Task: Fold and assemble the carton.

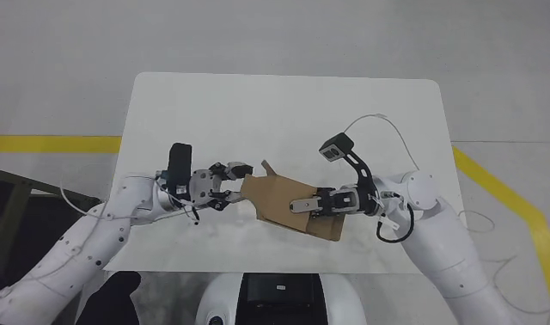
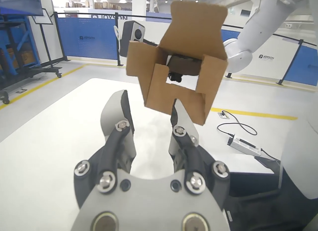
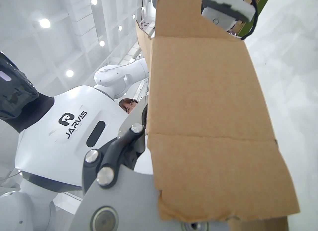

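The carton (image 1: 279, 198) is held clear of the table (image 1: 284, 110), between the two arms near the table's front edge, with its long body lying roughly level. The right gripper (image 1: 305, 206) is clamped on one wall at the carton's right end. One finger (image 3: 140, 117) lies against the outside of the board, and the dark shape seen through the open end in the left wrist view is probably its partner inside. The left gripper (image 2: 151, 110) is about half open and holds nothing. It faces the carton's open end, and one fingertip (image 2: 177, 112) is at or just touching the lower edge of the half-turned flaps. The board looks like thin corrugated card, so it is probably light, stiff across a panel and weak along the scored creases. It should fold easily at the scores but crumple or tear if pinched near a corner. The loose end flaps are the best place to take hold, pressing flat on a flap close to its crease. The single-wall hold at the far end may let the body twist under a push.
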You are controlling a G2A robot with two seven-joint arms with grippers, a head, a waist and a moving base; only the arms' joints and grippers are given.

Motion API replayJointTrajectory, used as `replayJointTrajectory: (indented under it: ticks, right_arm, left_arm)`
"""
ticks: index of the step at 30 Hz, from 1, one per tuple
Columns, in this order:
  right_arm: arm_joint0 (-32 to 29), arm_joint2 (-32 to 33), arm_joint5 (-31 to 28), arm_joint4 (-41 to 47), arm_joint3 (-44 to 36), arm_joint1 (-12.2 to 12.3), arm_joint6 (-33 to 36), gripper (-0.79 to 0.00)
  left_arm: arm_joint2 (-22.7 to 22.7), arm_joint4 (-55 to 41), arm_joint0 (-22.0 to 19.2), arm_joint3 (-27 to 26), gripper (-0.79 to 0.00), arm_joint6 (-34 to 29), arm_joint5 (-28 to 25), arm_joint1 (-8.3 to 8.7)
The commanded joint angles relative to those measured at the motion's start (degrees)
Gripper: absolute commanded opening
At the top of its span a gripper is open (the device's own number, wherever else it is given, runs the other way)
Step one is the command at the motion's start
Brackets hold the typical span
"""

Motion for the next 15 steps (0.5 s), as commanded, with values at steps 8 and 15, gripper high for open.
replayJointTrajectory:
  ticks: [8,15]
  right_arm:
    - [-0.5,-1.3,0.7,1.0,-1.5,-0.1,1.8,-0.785]
    - [0.0,-4.1,1.4,1.2,-2.1,-0.5,3.6,-0.785]
  left_arm:
    - [-4.3,-2.7,2.5,0.5,0.000,-5.2,1.7,0.33]
    - [-4.7,-6.4,1.8,2.4,0.000,-9.0,3.5,-0.73]
